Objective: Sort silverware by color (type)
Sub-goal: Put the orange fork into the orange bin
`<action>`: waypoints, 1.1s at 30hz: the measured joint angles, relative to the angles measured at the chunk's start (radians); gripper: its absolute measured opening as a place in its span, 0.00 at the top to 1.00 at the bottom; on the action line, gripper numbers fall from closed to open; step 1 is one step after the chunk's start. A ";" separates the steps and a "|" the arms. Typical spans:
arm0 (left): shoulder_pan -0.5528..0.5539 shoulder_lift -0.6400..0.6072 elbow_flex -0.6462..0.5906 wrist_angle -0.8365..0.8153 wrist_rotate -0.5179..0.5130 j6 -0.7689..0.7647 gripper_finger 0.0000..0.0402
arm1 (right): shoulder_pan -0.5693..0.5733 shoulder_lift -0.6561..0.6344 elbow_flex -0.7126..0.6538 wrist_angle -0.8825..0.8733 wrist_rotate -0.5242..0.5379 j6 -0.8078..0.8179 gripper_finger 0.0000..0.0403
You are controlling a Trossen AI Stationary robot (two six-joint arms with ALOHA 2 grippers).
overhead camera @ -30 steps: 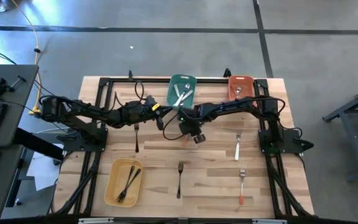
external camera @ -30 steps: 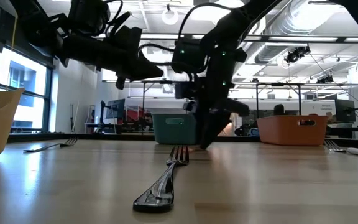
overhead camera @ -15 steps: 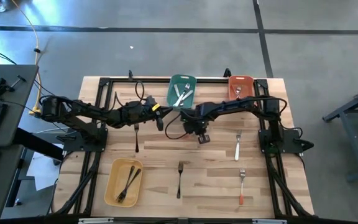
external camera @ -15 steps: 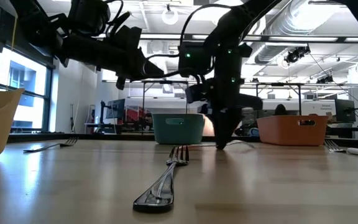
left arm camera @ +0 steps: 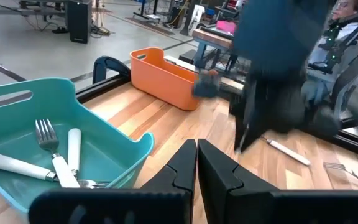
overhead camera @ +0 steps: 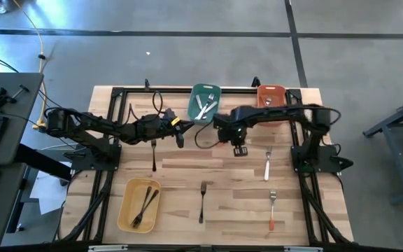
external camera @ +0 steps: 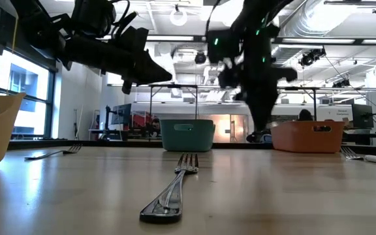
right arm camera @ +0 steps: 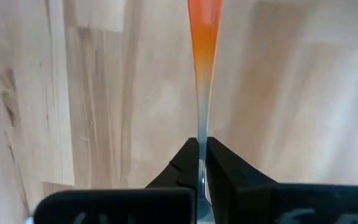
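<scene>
Right wrist view: your right gripper (right arm camera: 202, 163) is clamped on a red-handled fork (right arm camera: 203, 56), its long axis running straight out beyond the fingertips. The red bin (overhead camera: 271, 96) lies beyond it, nearest this arm. Left gripper (overhead camera: 180, 134) waits closed near the green bin (overhead camera: 205, 91). Since a second ago the right arm has carried its fork from table centre toward that bin.

We see a teal bin (overhead camera: 204, 102), an orange bin (overhead camera: 271, 97), a yellow bin (overhead camera: 138, 204) and a black fork (overhead camera: 202, 201) on pale wood.

Bare table (overhead camera: 243, 178) between black fork (overhead camera: 202, 200) and white-handled fork (overhead camera: 267, 165)
</scene>
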 joint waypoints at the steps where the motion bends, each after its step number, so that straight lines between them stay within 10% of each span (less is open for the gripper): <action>1: 0.000 0.000 0.000 0.000 0.000 0.000 0.98 | -0.008 -0.029 0.002 -0.007 0.010 0.006 1.00; 18: -0.011 0.000 0.000 0.010 -0.001 0.016 0.98 | -0.574 -0.739 -0.367 0.207 0.047 0.177 1.00; 33: -0.065 0.000 0.000 0.007 -0.001 0.017 0.98 | -0.888 -0.517 -0.438 0.352 0.015 0.228 1.00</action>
